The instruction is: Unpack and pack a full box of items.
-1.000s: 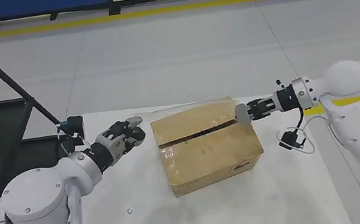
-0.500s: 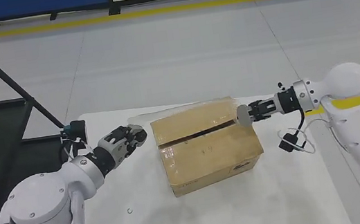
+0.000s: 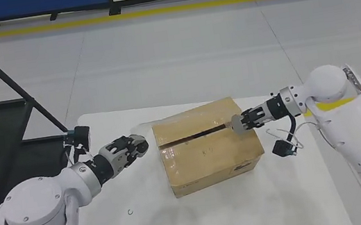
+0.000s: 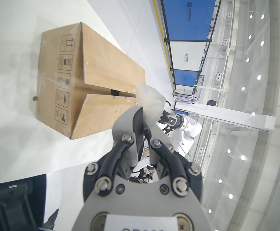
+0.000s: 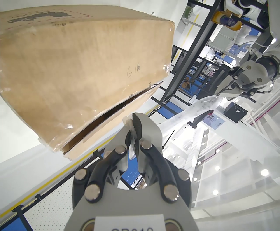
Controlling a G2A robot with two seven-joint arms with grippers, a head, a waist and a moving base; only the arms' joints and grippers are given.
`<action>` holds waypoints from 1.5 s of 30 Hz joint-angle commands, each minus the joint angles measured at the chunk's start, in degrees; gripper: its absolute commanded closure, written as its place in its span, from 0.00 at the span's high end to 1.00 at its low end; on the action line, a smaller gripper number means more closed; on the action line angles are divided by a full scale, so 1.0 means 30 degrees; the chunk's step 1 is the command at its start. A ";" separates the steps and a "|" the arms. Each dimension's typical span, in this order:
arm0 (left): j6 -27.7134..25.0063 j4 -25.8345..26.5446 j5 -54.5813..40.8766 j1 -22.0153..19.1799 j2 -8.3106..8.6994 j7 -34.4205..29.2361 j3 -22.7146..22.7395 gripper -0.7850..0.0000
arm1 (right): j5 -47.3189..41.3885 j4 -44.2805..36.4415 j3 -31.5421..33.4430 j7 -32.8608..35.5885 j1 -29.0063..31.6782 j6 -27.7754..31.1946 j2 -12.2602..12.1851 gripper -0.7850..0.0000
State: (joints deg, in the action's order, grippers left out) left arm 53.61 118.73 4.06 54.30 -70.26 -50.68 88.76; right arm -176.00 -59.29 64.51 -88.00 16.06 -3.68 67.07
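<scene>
Left hand [image 4: 145, 122]: pressed together, pinching one end of a long strip of clear crinkled film [image 5: 196, 107]. It hangs above the desk just off the end of the box nearer the left arm, apart from the cardboard.
Film strip: it bunches into a whitish wad at the left hand's fingertips and trails through the air toward the box. Its far end is held by the right hand.
Right hand [image 5: 131, 125]: pressed together on the other end of the long strip of clear film [image 5: 130, 144] caught between its pads. It sits at the opposite end of the box, by the upper edge where the seam runs out. Whether it touches the cardboard cannot be told.
Box: a brown cardboard box [image 3: 207, 149], rectangular, stands on its base in the middle of the desk, between the two hands. Its two top flaps are folded down and meet along a lengthwise seam that shows a narrow dark gap. A small black patch [image 4: 113, 92] lies across that seam. The end facing the left hand carries a column of printed handling symbols, and glossy clear tape clings to the edges and corners.
Desk: a white flat desk [image 3: 147, 219] carries the box.
Surroundings: a black metal frame [image 3: 0, 76] stands beside the desk on the left arm's side. A yellow floor line [image 3: 151, 11] and blue wall panels [image 3: 38, 2] lie beyond it.
</scene>
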 commanded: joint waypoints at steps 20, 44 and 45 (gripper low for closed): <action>-0.0181 0.0023 -0.0571 0.0054 0.0116 -0.0184 0.0168 0.00 | 0.0000 0.0121 0.0051 -0.0001 -0.0041 0.0023 0.0036 0.00; 0.0390 -0.0771 -0.3358 -0.0303 0.0622 0.0606 -0.0345 0.00 | 0.7980 -0.8376 0.3384 0.5285 0.5785 -0.6028 -0.1204 0.00; 0.0418 -0.0804 -0.3407 -0.0328 0.0666 0.0587 -0.0351 0.00 | 0.8149 -0.8537 0.3434 0.5298 0.5866 -0.5855 -0.1232 0.00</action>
State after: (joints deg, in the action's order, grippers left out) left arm 54.76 116.43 -6.01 53.40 -68.43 -48.85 87.74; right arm -152.33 -84.29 74.66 -71.97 33.37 -21.93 63.48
